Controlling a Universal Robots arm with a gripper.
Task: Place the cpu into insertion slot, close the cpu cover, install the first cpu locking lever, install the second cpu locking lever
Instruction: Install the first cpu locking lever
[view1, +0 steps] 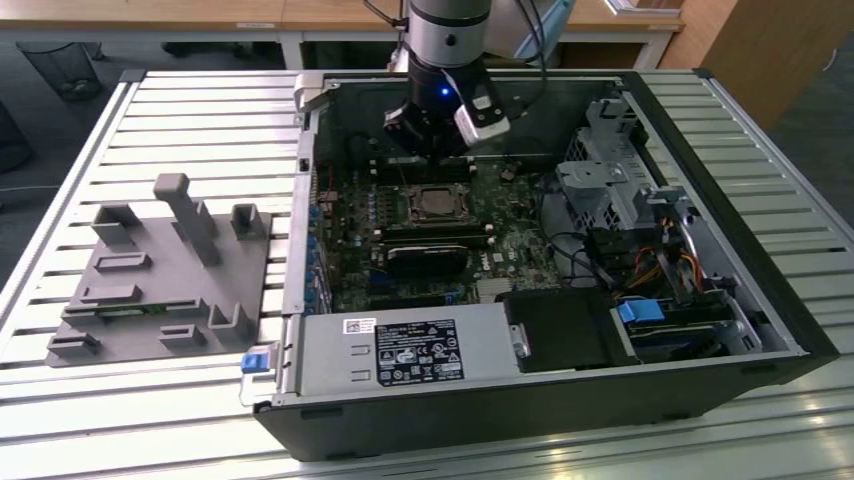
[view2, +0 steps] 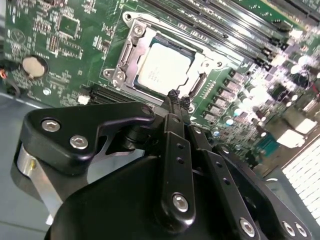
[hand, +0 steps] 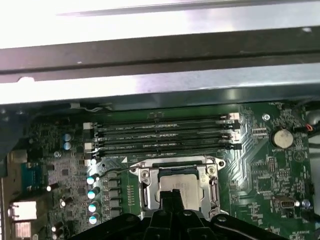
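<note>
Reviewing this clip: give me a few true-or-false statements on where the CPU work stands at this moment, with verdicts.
1. The cpu lies in the insertion slot. True.
2. The gripper holds the cpu. False: it is shut on nothing, its tips near the slot's edge.
3. The cpu cover stands raised upright. False: it lies flat around the cpu.
4. A grey fixture sits outside the computer case, at the exterior view's left. True.
</note>
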